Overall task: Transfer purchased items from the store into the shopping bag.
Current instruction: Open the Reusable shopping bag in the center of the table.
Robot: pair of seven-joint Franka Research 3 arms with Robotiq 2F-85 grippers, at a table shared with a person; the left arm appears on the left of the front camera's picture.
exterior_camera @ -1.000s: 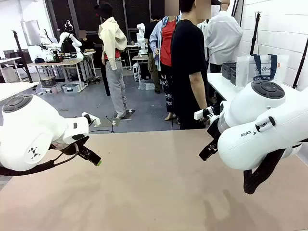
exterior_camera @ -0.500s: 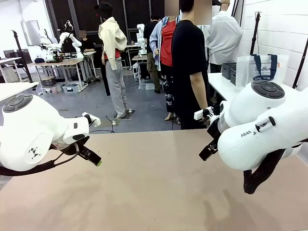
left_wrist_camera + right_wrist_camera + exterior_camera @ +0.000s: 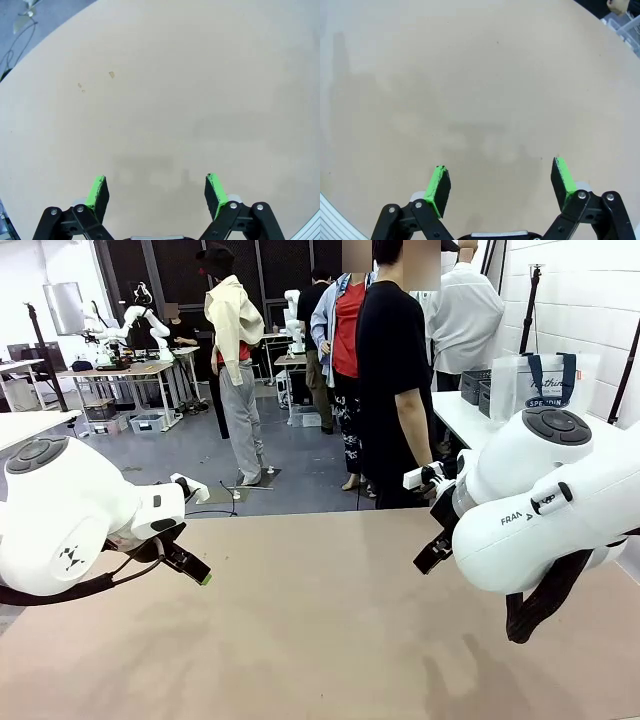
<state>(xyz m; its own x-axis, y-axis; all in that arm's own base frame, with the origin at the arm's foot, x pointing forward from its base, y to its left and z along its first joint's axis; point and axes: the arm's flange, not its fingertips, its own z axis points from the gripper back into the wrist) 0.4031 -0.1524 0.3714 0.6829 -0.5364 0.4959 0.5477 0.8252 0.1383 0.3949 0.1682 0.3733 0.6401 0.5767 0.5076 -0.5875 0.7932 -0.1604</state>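
Front view: shopping bag (image 3: 545, 388) beyond right claw (image 3: 431, 554).

left pincer (image 3: 155, 180) spread wide, right pincer (image 3: 499, 167) likewise

Tan table (image 3: 330, 640); person in black shirt (image 3: 392, 370) beyond it

Bright, even indoor light, soft faint shadows on the table (image 3: 200, 75), wide-angle curving at edges.
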